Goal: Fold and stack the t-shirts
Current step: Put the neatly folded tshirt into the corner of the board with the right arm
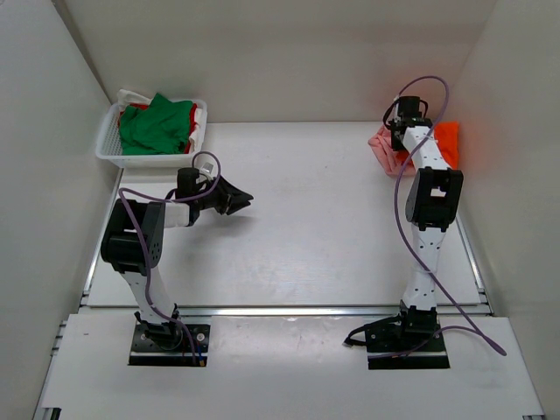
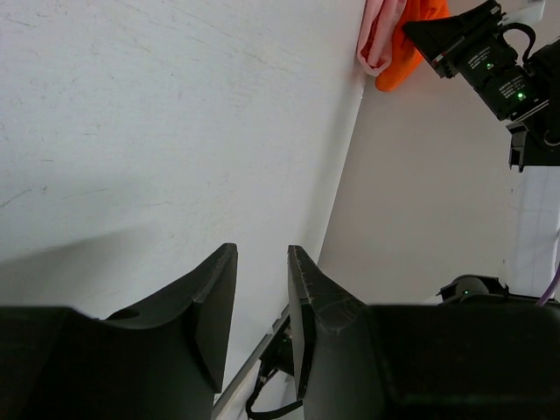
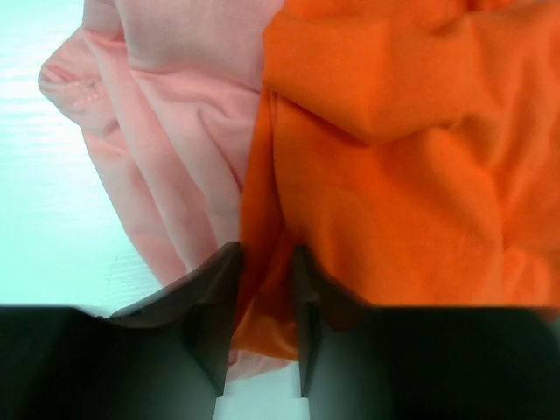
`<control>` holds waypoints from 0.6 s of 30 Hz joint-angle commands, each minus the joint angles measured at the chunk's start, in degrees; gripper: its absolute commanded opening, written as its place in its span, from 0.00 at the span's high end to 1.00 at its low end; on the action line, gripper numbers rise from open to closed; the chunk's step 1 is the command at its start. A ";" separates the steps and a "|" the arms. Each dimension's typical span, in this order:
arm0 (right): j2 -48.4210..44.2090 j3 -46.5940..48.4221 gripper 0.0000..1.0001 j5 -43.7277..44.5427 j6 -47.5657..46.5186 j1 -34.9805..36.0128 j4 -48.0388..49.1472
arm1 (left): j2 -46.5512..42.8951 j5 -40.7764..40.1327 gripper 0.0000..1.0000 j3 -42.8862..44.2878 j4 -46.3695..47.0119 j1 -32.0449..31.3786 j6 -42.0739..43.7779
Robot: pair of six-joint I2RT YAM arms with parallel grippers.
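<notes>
The bright orange-red t-shirt (image 1: pixel 448 140) lies crumpled at the far right against the wall, partly on the pale pink t-shirt (image 1: pixel 382 150). My right gripper (image 1: pixel 395 131) is down on them. In the right wrist view its jaws (image 3: pixel 267 254) stand narrow with a fold of the orange-red shirt (image 3: pixel 394 175) between them, and the pink shirt (image 3: pixel 166 131) is to the left. The green t-shirt (image 1: pixel 156 124) sits on the red t-shirt (image 1: pixel 194 118) in the basket. My left gripper (image 1: pixel 245 199) hovers over bare table, slightly open and empty (image 2: pixel 262 254).
The white mesh basket (image 1: pixel 107 149) stands at the far left corner. White walls close in the left, back and right sides. A metal rail runs along the table's near edge (image 1: pixel 289 311). The left wrist view shows the right arm (image 2: pixel 490 61) beside the shirts.
</notes>
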 commanded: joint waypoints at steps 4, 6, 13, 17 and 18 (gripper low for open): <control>-2.74 -0.56 1.00 0.95 0.50 0.09 1.50 | -3.04 0.88 0.59 -0.94 1.25 -0.07 -0.05; -5.02 -2.77 1.00 -0.53 -0.21 0.80 3.18 | -3.21 1.05 0.59 -0.94 1.60 -0.25 0.20; -4.68 1.09 0.99 -3.70 -0.12 0.54 -2.08 | -4.79 1.05 0.60 -2.44 2.03 -0.33 -0.67; -9.14 -6.43 1.00 -5.89 -0.65 2.02 -0.35 | -5.15 0.70 0.59 -2.88 1.68 -0.25 -0.23; -12.30 -10.81 1.00 -5.99 -0.91 2.29 0.72 | -5.06 1.13 0.59 -3.23 1.86 -0.51 -0.23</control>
